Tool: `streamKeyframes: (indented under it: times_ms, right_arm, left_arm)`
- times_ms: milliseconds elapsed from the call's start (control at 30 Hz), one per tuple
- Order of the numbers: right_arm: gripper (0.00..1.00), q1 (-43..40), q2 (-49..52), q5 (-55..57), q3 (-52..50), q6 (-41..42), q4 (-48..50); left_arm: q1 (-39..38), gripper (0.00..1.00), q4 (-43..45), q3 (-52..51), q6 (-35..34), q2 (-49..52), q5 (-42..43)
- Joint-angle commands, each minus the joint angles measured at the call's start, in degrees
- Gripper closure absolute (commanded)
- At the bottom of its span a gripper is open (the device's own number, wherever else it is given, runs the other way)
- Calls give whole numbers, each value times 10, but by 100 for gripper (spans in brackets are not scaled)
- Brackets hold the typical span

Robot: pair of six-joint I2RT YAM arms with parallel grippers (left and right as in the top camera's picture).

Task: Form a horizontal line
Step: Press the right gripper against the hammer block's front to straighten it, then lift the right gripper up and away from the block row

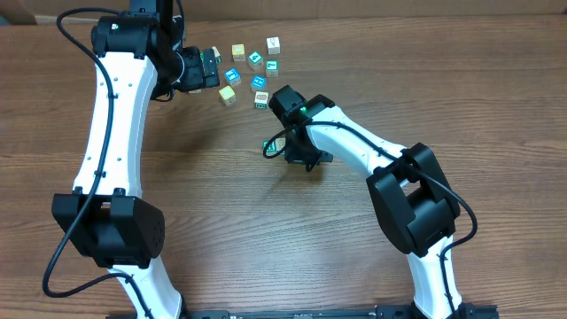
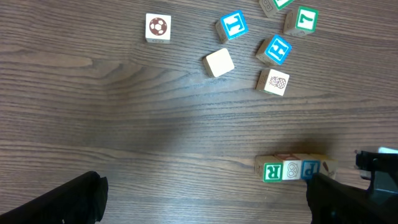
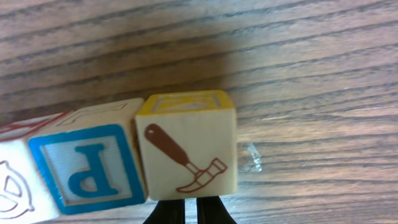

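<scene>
while the cube row lies touching | left pincer spread | right pincer pressed together at hammer cube

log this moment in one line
left gripper: open | right gripper: shut, by hammer block | row: four blocks touching | loose blocks: scattered apart

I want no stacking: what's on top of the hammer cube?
Nothing sits on the hammer cube; its top face with the hammer picture is bare, the mark on its yellow-bordered side too foreshortened to read. Its underside is hidden against the table. The P cube stands beside it.
</scene>
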Motion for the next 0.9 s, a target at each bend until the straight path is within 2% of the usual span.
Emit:
streamKeyframes:
  times_ms: [0,233,433,500,600,700,767,867]
  right_arm:
    - [96,-8,6,6,1,2,2]
    - [96,-16,6,6,1,2,-32]
    - [96,-73,6,-12,1,2,-34]
    - [95,-93,6,-16,1,-16,-6]
    - [92,-120,6,-51,1,-79,94]
    - [92,-124,6,-56,1,-92,173]
    - [96,-123,6,-62,1,-91,203]
    - [96,-112,7,-69,1,-105,226]
  left_arm:
    - [-1,0,0,4,-6,3,-4]
    - [-1,0,0,4,-6,3,-4]
    - [-1,0,0,4,-6,3,-4]
    - [-1,0,0,4,-6,3,-4]
    - [-1,0,0,4,-6,3,-4]
    - [-1,0,0,4,-6,3,-4]
    - [-1,0,0,4,-6,3,-4]
    - [-1,0,0,4,-6,3,-4]
